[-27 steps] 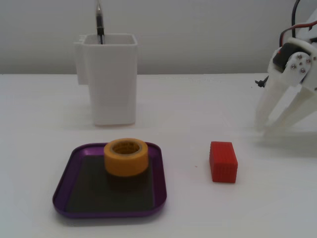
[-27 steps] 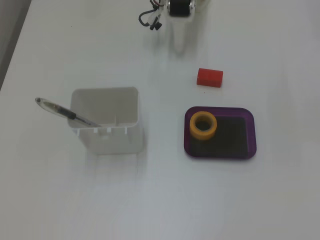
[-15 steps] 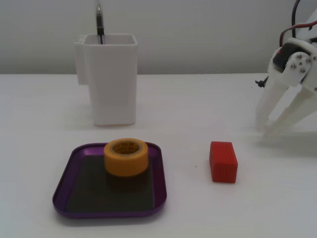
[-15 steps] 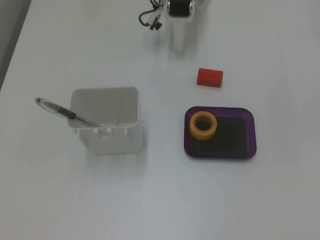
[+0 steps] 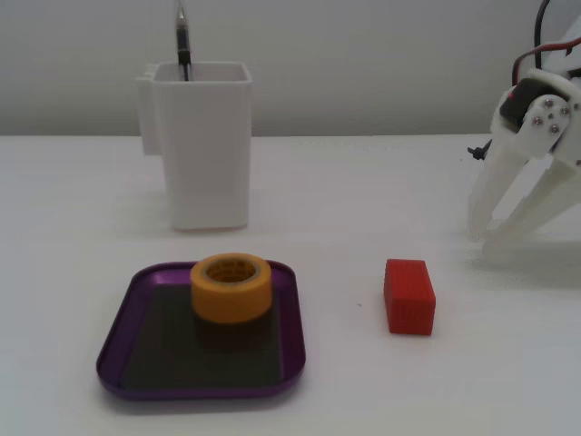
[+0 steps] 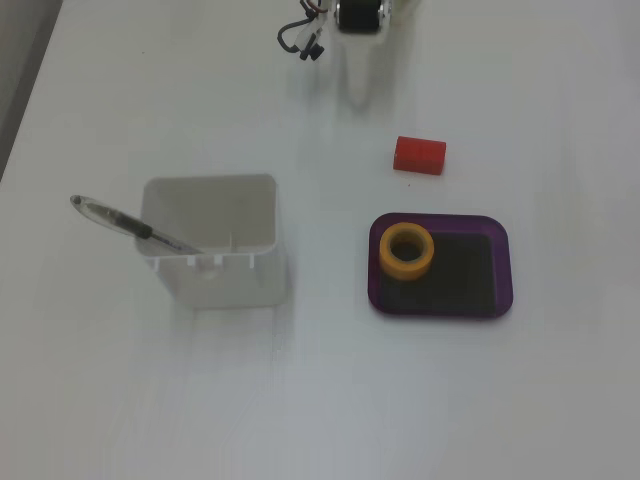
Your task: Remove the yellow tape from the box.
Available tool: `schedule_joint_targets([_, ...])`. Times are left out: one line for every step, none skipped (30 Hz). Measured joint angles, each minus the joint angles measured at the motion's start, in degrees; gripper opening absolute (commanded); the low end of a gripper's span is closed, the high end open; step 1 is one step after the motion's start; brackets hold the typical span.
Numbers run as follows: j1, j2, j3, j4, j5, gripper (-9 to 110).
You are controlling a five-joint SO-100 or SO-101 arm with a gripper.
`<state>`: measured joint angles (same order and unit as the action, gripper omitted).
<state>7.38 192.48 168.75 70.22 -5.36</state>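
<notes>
Judging from how things lie, nothing of the task is done yet: the yellow tape (image 5: 231, 287) sits inside the purple box (image 5: 127, 313), and the claw (image 5: 482, 236) is parked well apart from both at the far right of the low fixed view. Its two white fingers (image 5: 487, 195) are shut, tips down near the bench (image 5: 363, 191), with nothing held between them. In the high fixed view only a small part of the arm is seen at the top edge, and the fingers are too washed out against the bench to be read there.

Everything is therefore left to do: the claw is to be carried over to the box, the tape gripped, lifted clear of the raised rim and set down on the bench outside it.

The tape is laid flat on the dark bottom of the box, so that its hollow core opens straight upward and its axis stands upright. It is round, so no long side is offered; only the wall of the ring is there to be gripped. It is placed at the far end of the box in the low view, close to the rim; in the high view (image 6: 406, 250) it is seen at the left end of the box (image 6: 500, 290).

A red block (image 5: 408, 296) lies on the bench between box and claw, and a white container (image 5: 204, 145) with a pen (image 6: 130, 226) in it stands beyond the box.
</notes>
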Motion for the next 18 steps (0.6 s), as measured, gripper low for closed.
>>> schedule_joint_targets([0.0,0.0,-0.3,0.0,0.0,0])
schedule_joint_targets([0.0,0.0,-0.7,0.0,0.0,0])
schedule_joint_targets([0.0,0.0,-1.3,0.0,0.0,0])
schedule_joint_targets([0.0,0.0,-1.9,0.0,0.0,0])
schedule_joint_targets([0.0,0.0,-2.6,0.0,-0.2,0])
schedule_joint_targets([0.0,-0.3,-3.3,0.0,-0.2,0])
schedule_joint_targets([0.0,-0.7,-4.0,0.0,-0.2,0])
schedule_joint_targets([0.0,-1.2,-4.7,0.0,-0.2,0])
schedule_joint_targets([-0.1,-2.2,-5.7,0.0,-0.2,0])
schedule_joint_targets([-0.1,-3.4,-6.9,0.0,-0.2,0])
schedule_joint_targets([-0.1,-5.2,-8.3,0.0,-0.2,0])
schedule_joint_targets([-0.1,-7.8,-10.2,0.0,-0.2,0])
schedule_joint_targets([-0.1,-10.5,-12.2,0.0,-0.2,0])
schedule_joint_targets([-0.4,-13.8,-14.7,0.0,-0.2,1])
schedule_joint_targets([0.0,-17.6,-17.2,0.0,-0.2,2])
schedule_joint_targets([0.0,-21.4,-19.7,0.0,-0.2,4])
schedule_joint_targets([0.0,-25.7,-22.3,0.0,-0.2,6])
schedule_joint_targets([-0.2,-30.3,-25.1,0.0,-0.2,9])
